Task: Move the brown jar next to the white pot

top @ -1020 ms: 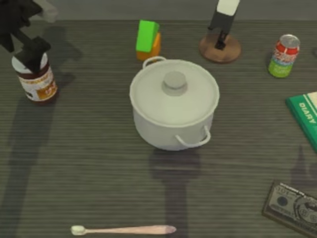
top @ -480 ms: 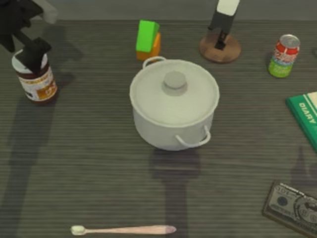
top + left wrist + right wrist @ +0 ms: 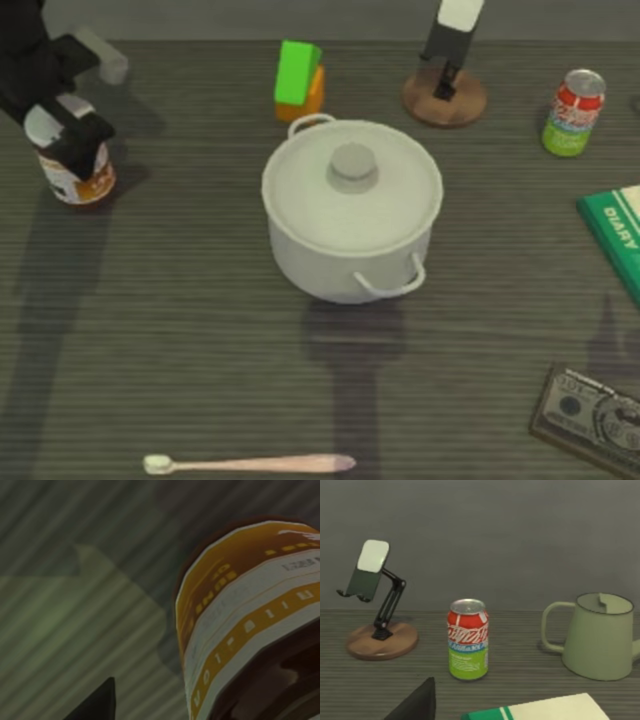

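You've got a dark grey striped table (image 3: pixel 200 350) filling the frame, plain grey wall (image 3: pixel 520 530) behind, soft shadows lower centre.

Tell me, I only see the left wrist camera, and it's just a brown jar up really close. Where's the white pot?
Observer: The white pot stands in the middle of the top view, well to the right of the brown jar, and they are not touching.
Operator: Is the robot hand at the jar?
Observer: Yes, the left gripper is right over the jar's top, at the far left of the top view.
Operator: What's the other arm doing?
Observer: The right arm is outside the top view. Its wrist camera faces a red-and-green soda can.
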You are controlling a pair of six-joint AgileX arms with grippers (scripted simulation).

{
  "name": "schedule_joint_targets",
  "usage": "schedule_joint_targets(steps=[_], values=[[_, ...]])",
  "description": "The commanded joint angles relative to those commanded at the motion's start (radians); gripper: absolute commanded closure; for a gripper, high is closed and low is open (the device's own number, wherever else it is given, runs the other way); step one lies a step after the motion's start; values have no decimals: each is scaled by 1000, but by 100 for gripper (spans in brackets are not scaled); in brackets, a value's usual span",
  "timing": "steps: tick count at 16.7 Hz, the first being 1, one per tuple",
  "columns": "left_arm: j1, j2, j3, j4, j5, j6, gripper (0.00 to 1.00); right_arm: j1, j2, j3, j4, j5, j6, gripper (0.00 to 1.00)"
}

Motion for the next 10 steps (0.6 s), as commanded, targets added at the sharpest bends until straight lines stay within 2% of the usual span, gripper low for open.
schedule_joint_targets(steps=[6, 10], values=[[0, -13, -43, 36, 0, 0, 0, 0, 0, 0, 0, 0, 0, 0], [0, -13, -43, 36, 0, 0, 30, 0, 0, 0, 0, 0, 0, 0]])
